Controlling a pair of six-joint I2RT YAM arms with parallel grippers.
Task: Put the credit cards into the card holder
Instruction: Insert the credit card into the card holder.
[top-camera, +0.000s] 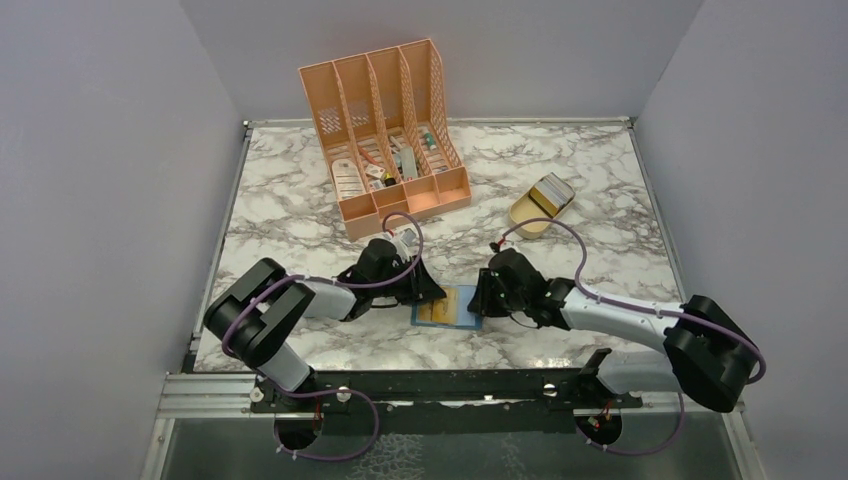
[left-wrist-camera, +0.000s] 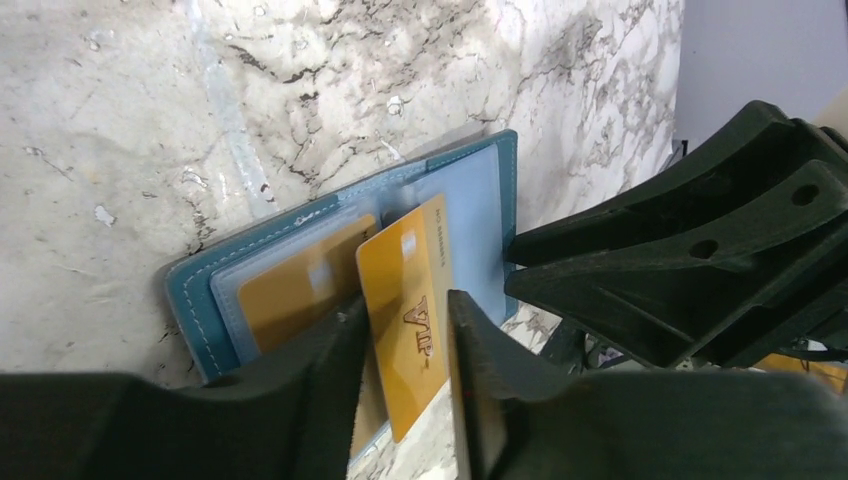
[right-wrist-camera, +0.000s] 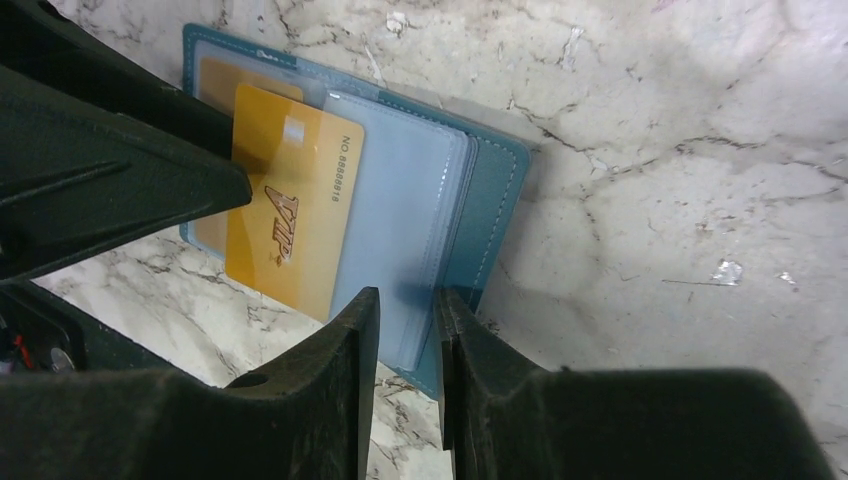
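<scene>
Where the overhead view begins at the left, I see the peach desk organizer (top-camera: 385, 130) with its 4 slots standing at the back of the marble table (top-camera: 620, 250), well apart from the work. Nearer to me, the left gripper (left-wrist-camera: 405, 303) reaches in low over the card holder (right-wrist-camera: 495, 200), which lies opened flat on the table between the 2 grippers, near the front edge. The jaws stand partly apart, and through the gap I see the gold card (right-wrist-camera: 290, 210), marked VIP, lying on the holder's inner pages. I see no finger pressing on it, so I read that pincer as loose and holding nothing. Whether the card's edge sits inside a pocket I cannot tell. Just left of it, a second card (left-wrist-camera: 285, 300), tan-gold, is tucked under a clear pocket. To the right of the gold card come the pale blue sleeves (right-wrist-camera: 400, 220), then the teal cover. The right gripper (right-wrist-camera: 407, 292) comes in from that side, its jaws partly open astride the holder's edge, not clamped on it. Farther right and back sits the tan oval tray (top-camera: 525, 215).
</scene>
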